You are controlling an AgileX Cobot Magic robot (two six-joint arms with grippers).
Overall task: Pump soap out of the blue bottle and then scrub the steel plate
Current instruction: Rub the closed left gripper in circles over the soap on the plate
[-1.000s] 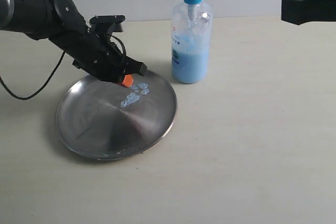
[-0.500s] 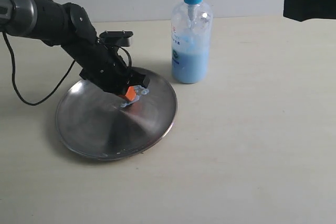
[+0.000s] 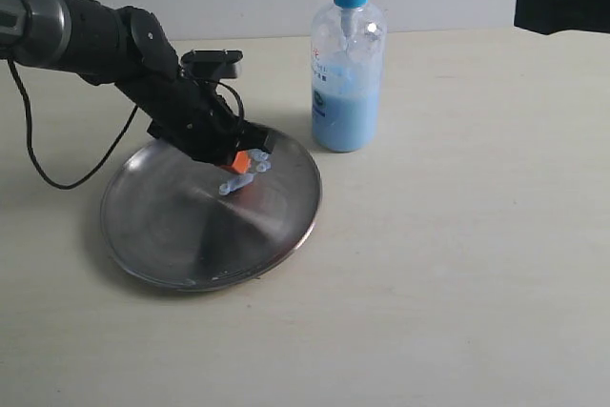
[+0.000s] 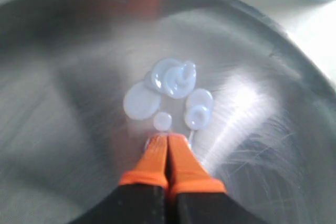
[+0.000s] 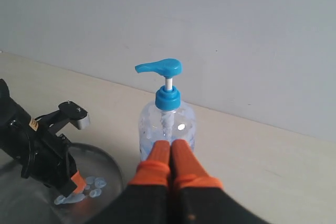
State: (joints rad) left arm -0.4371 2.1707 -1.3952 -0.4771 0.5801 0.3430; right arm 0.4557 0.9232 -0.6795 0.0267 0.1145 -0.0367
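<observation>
1. While the soap (image 3: 246, 171) lay as a few pale blue drops on the plate (image 3: 181, 226), it sat on the part of the plate nearest the bottle (image 3: 348, 83), and one drop looked drawn out into a short smear.
2. From the left wrist view, the soap (image 4: 168, 85) showed as several round blobs close together, some of them touching each other.
3. The plate lay flat on the table (image 3: 457, 235), just beside the bottle but not touching it.
4. The left gripper (image 3: 238, 161) was low over the plate, with its arm slanted down from the left.
5. Its orange fingers (image 4: 155, 158) were pressed together with nothing between them, and the tips stood at the edge of the nearest small drop; whether they pressed on the steel, I could not tell.
6. A black cable (image 3: 38, 169) hung from the left arm onto the table.
7. The bottle stood upright behind the plate, less than half full of light-blue liquid, and its pump (image 5: 159, 67) was raised.
8. The right gripper (image 5: 170, 148) was up in the air, well apart from the bottle, and its fingers were also pressed together and empty.
9. In the exterior view, only a dark part of the right arm was seen at the upper right corner.
</observation>
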